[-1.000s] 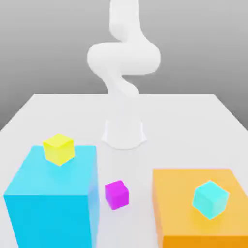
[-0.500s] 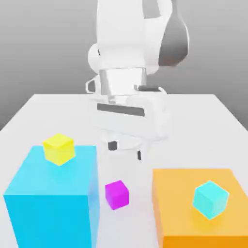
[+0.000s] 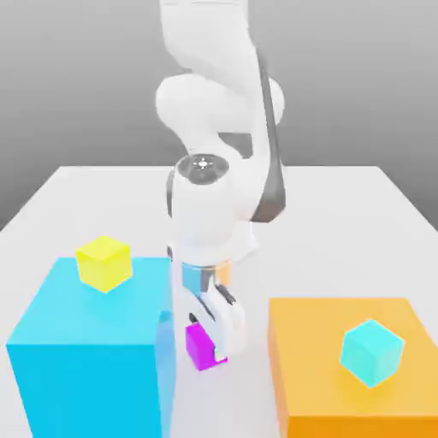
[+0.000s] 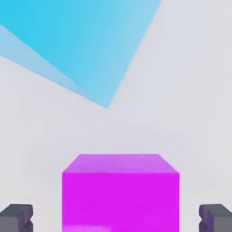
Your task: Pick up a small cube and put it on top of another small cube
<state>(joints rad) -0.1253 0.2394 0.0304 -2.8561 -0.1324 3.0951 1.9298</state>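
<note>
So the white two-finger gripper (image 3: 208,335) sits low over the small magenta cube (image 3: 201,346) on the white table (image 3: 103,197), fingers (image 4: 16,216) straddling it with gaps, not gripping. Small yellow cube (image 3: 103,262) tops the big blue block (image 3: 85,351).

Plain magenta small cube (image 3: 200,346); plain yellow small cube (image 3: 103,262); plain cyan small cube (image 3: 371,352); large blue block (image 3: 85,359); large orange block (image 3: 316,376); white table (image 3: 359,222).

Narrow table gap between blue block (image 3: 90,351) and orange block (image 3: 351,368).
</note>
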